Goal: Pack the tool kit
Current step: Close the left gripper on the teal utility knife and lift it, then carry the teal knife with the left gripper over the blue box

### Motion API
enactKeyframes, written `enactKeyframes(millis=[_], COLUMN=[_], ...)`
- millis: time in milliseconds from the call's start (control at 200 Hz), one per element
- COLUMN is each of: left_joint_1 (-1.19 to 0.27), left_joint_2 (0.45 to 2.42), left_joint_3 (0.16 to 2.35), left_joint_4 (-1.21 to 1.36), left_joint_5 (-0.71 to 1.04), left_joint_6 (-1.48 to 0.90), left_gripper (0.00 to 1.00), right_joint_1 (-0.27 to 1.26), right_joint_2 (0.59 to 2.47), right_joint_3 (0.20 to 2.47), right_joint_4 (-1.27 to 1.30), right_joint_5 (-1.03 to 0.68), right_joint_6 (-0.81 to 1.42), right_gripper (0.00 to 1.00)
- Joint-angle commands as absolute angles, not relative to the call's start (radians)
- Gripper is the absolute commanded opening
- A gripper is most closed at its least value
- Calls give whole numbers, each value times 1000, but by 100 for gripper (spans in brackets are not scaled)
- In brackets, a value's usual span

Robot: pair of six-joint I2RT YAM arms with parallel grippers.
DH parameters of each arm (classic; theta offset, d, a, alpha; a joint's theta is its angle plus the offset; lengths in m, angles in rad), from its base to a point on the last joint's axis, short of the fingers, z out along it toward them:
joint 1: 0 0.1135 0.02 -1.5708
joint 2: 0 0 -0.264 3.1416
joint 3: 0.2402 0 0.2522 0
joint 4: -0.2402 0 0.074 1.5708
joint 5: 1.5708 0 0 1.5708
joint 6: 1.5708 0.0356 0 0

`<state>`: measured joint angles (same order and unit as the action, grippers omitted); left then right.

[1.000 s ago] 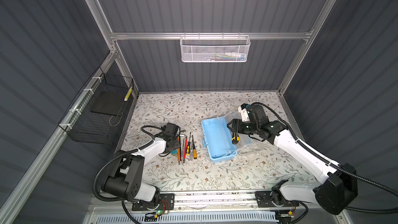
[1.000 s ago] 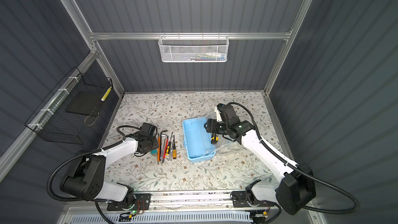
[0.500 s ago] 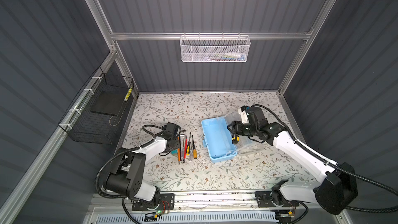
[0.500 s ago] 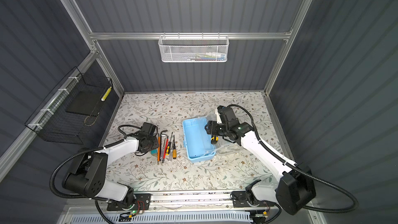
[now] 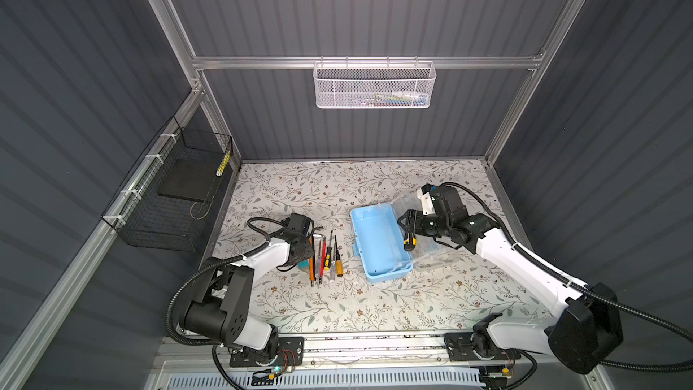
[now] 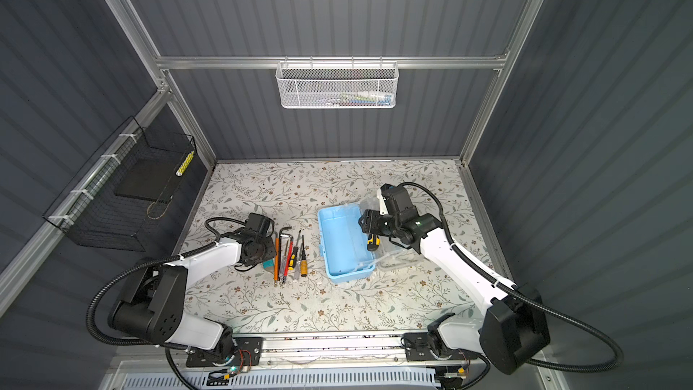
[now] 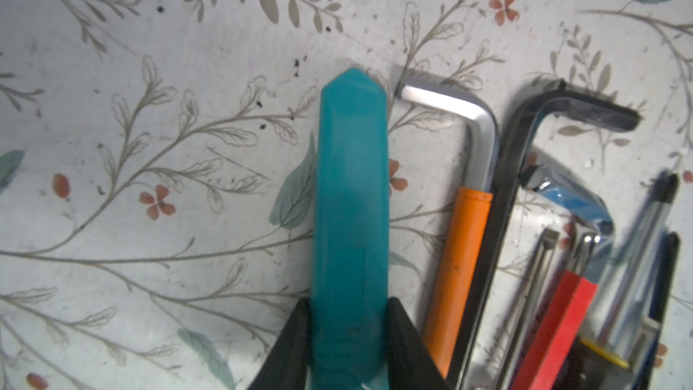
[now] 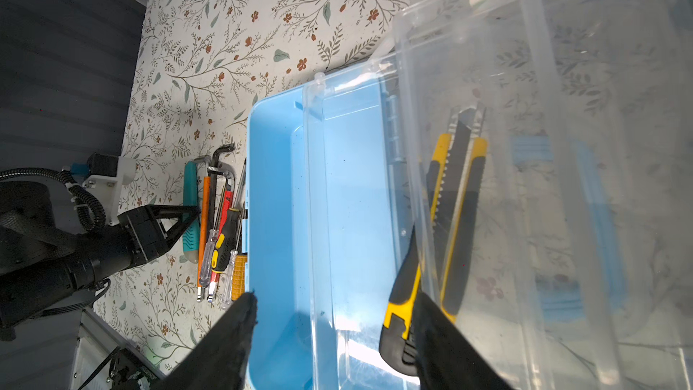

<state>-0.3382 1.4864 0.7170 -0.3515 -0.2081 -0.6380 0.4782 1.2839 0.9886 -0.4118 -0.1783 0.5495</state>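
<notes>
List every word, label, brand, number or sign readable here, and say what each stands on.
None readable in any view.
teal tool: plain, no marking shows.
utility knife: no brand shows.
screwdrivers: handles too blurred to tell.
white mesh basket: contents too small to read.
yellow strip in the black wire basket: too small to read.

Open blue box (image 6: 343, 245) beside tool row (image 6: 290, 256)
</notes>
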Motion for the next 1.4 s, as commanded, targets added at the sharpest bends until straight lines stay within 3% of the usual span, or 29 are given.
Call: enactKeyframes(millis=[0, 210, 695, 915, 1181, 1391], left_joint_1=[-331, -332, -337, -458, -710, -801], left_joint_2=[1502, 1464, 1237, 1146, 1330, 1592], left_joint_3=[722, 723, 782, 905, 1129, 1311], left_joint_4=[-392, -407, -503, -452, -237, -144], left_joint_5=[-191, -193, -97, -13, 0, 59], left_joint_6=[-626, -625, -655, -782, -833, -805], left_gripper=[31, 24, 20, 21, 21, 20], right_joint_1=[472, 465, 460, 446, 387, 338], right_joint_2=[1282, 1281, 1310, 1281, 1176, 1071], right_joint_3=[977, 972, 991, 1006, 989, 969], right_joint_4=[-403, -393, -394, -394, -402, -440], right_joint_5=[-192, -197, -220, -222, -226, -219], right_joint_6=[552, 558, 576, 586, 606, 592], right_gripper=[66, 66, 65, 65, 66, 66])
